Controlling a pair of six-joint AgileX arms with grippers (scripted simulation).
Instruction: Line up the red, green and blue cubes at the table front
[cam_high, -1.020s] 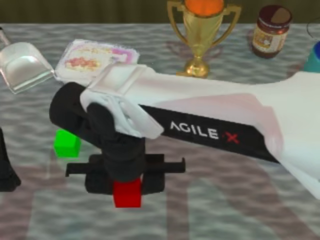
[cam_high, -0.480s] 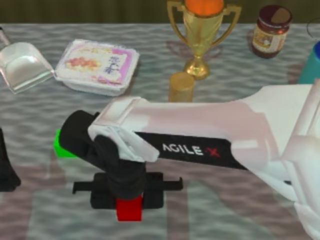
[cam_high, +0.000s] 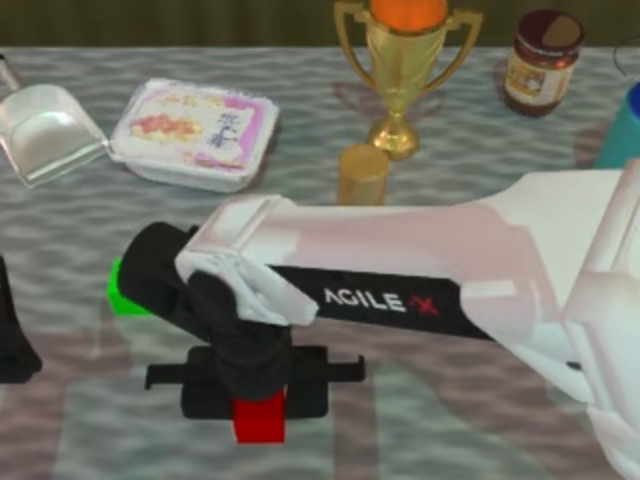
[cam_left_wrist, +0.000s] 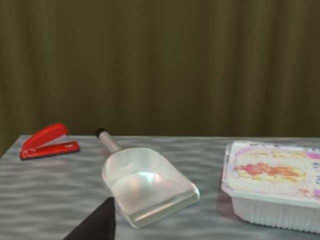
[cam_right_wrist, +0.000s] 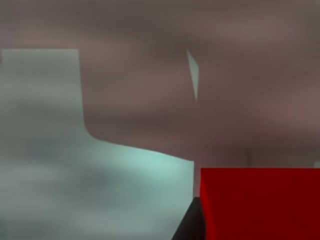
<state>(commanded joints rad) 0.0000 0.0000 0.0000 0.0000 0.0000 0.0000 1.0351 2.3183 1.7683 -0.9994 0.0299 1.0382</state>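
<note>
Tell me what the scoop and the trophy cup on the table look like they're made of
The scoop looks like brushed metal or frosted plastic: its pale bowl carries a soft sheen and a dim highlight, with a dark tip on the handle. The trophy cup looks like polished gold-coloured metal, going by its glossy yellow shine, though plated plastic would look the same. Both stand on the table.

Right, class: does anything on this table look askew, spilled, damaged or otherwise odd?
Nothing is spilled or damaged. The only oddity: the bright green cube is mostly hidden under the right arm, and no blue cube shows at all. The right gripper sits over the bright red cube at the table's front.
</note>
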